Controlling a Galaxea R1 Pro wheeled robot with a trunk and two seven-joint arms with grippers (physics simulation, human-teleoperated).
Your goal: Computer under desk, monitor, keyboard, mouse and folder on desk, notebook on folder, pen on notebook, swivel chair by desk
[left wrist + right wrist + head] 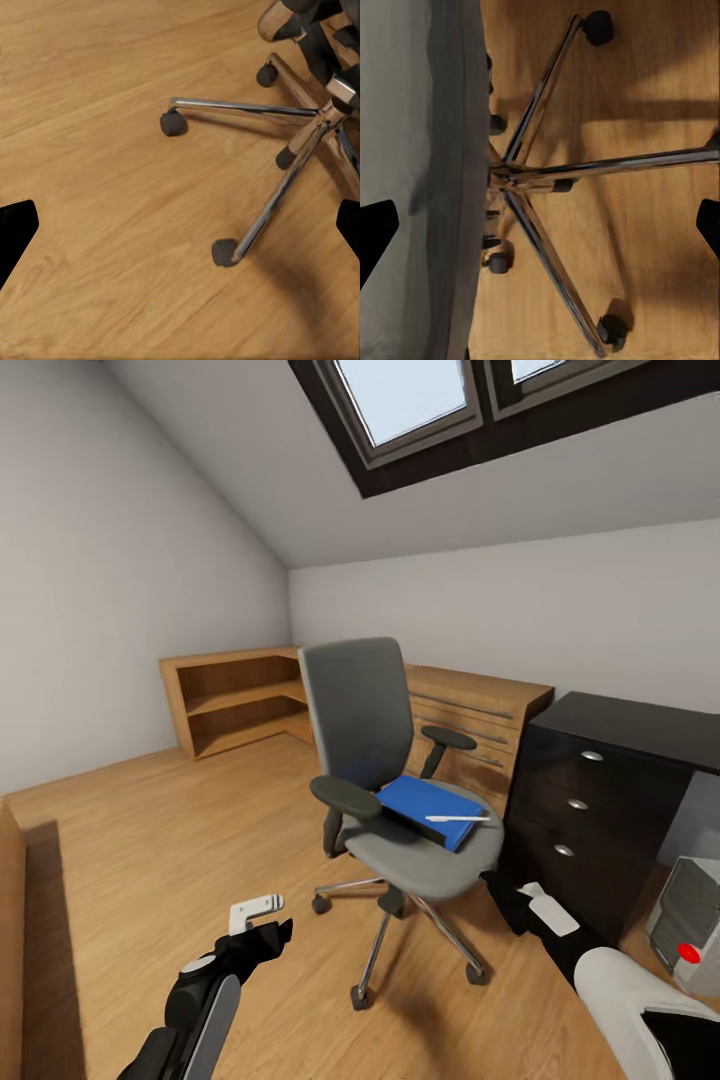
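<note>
The swivel chair (pixel 395 780) stands mid-floor, its grey seat turned toward me. On the seat lies the blue folder (pixel 432 808) with the white pen (pixel 457 819) on top of it. The black desk (pixel 610 780) with silver-knobbed drawers is right of the chair, and the grey computer (pixel 688 930) sits on the floor just right of the drawers. My left gripper (pixel 280 930) hangs open low, left of the chair's chrome base (pixel 300 142). At the seat's front right edge my right gripper (pixel 492 882) is open, looking down past the seat (pixel 442 150). Monitor, keyboard, mouse and notebook are out of view.
A light-wood open shelf unit (pixel 235 700) lines the back left corner, joined by a low light-wood chest of drawers (pixel 480 725) behind the chair. The ceiling slopes with a skylight (pixel 420 400). Wide wooden floor (pixel 150 830) lies to the chair's left.
</note>
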